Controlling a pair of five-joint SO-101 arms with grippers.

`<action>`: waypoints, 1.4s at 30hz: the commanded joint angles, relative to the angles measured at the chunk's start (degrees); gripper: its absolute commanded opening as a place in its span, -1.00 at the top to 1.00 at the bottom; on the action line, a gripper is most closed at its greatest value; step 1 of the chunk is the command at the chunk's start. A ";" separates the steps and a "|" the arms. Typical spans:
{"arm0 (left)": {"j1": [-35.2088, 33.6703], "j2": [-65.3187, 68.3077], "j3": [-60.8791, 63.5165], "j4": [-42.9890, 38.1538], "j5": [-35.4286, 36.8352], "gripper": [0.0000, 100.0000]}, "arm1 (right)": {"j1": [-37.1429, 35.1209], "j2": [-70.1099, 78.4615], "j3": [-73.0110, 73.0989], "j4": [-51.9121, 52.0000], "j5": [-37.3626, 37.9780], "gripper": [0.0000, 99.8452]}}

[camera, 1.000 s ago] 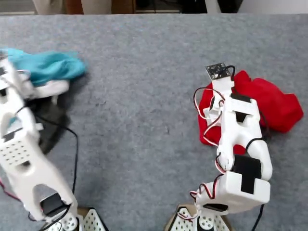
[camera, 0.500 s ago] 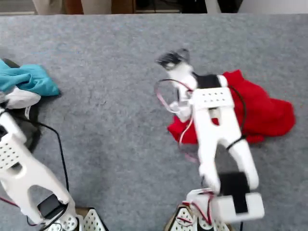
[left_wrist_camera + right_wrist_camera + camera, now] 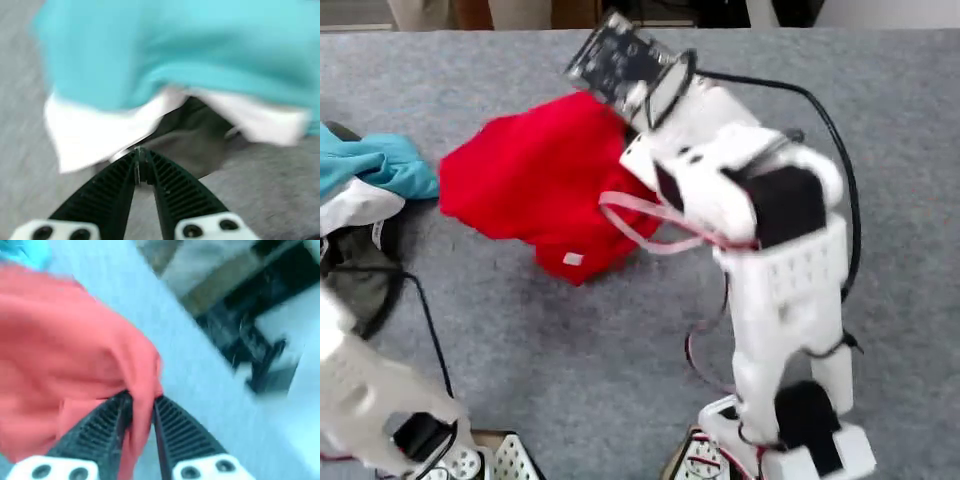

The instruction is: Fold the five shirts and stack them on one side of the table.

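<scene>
High view: red shirt [image 3: 535, 190] held up over the grey table [image 3: 880, 120], left of centre and toward the far side, small white tag on its near edge. Its right end runs up under the right arm's wrist. Right wrist view: right gripper [image 3: 141, 401] jaws almost together, pinching a fold of the red shirt, cloth hanging to one side of the fingers. Pile at the left edge: teal shirt [image 3: 375, 165] on top, white shirt [image 3: 355, 205] under it, dark shirt [image 3: 350, 275] lowest and nearest. Red shirt near the pile, not touching. Left wrist view: left gripper [image 3: 139, 156] jaws closed tip to tip, no cloth seen between, tips just beside the white shirt's edge
</scene>
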State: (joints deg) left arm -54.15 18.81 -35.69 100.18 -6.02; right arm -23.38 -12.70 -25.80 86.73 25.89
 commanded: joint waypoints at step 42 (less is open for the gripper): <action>12.57 48.40 -59.60 0.70 13.71 0.63 | 22.55 -28.35 70.55 -16.35 11.52 0.95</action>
State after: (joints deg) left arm -38.95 72.79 -92.92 100.09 8.31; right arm -0.53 -39.69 48.57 67.47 33.45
